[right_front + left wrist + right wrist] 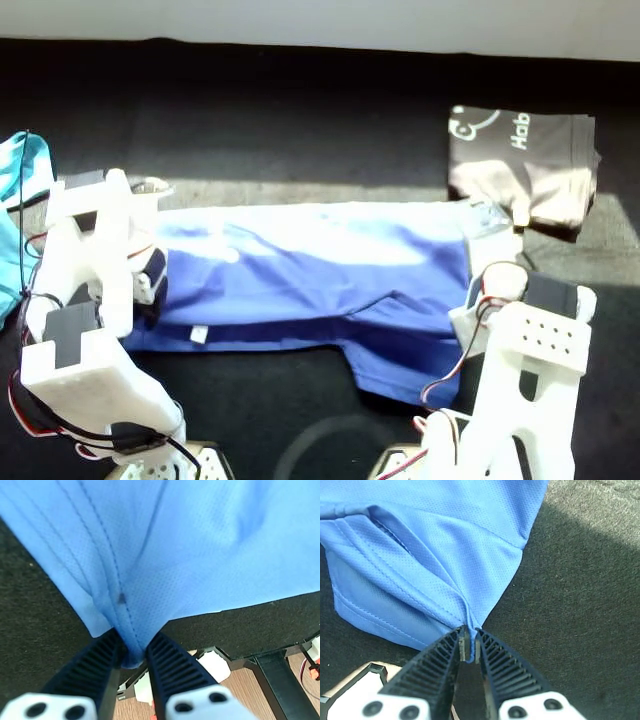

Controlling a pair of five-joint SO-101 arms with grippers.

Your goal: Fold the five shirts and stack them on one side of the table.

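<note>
Low in the frame, the left claw (132, 652) is clamped on one edge of the blue shirt (310, 270), and the right claw (469, 642) is pinched shut on the other. Both ends should probably be lifted evenly and the cloth pulled taut, so the fold gets laid flat mid-table (250, 110). The folded dark shirt (520, 165), upper right, is best left alone.

Black table covering (300, 110), pale wall (320, 18) along its far edge, wood-grain surface (237, 694) below.

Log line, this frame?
left end effector: shut on blue shirt | right end effector: shut on blue shirt | dark shirt: folded
</note>
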